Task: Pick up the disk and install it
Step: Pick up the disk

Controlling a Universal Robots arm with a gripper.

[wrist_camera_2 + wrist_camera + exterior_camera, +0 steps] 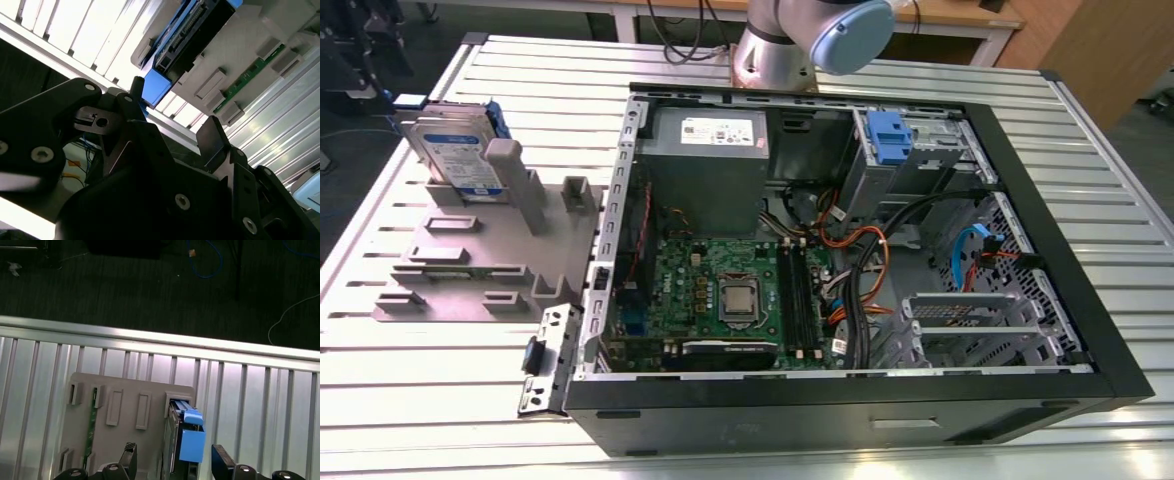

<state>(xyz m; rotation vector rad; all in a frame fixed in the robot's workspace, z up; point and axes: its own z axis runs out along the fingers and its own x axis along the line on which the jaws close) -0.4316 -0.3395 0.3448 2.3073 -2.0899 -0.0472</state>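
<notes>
With the gripper (174, 459) fingers apart and empty above the disk (183, 440), which stands on edge in a corner slot of the grey fixture (125, 405) near the table (250, 390) edge, off-centre closure could tilt or jam it.

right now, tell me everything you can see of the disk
The disk is a flat silver metal drive with a white-and-blue label and blue plastic rails. It stands upright on edge in a slot of the grey holder on the slatted table, at the exterior view's left, outside the computer case. In the first wrist view the open gripper is lined up over its blue end, a finger to each side, not touching it.
</notes>
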